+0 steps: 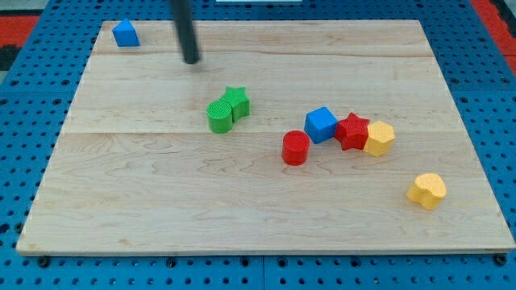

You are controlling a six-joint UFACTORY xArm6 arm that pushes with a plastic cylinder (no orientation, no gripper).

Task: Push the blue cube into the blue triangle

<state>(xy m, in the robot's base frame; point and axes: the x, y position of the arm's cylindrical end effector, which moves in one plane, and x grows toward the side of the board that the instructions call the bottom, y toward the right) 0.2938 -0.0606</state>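
Observation:
The blue cube [321,125] sits right of the board's middle, touching a red star [351,130] on its right. The blue triangle [125,34] stands in the top left corner of the wooden board [161,209]. My tip [191,60] is near the top of the board, right of the blue triangle and well up and left of the blue cube. It touches no block.
A green cylinder [218,115] and a green star [237,101] touch each other below my tip. A red cylinder [296,148] lies just below-left of the blue cube. A yellow hexagon [379,138] touches the red star. A yellow heart [426,190] lies at the lower right.

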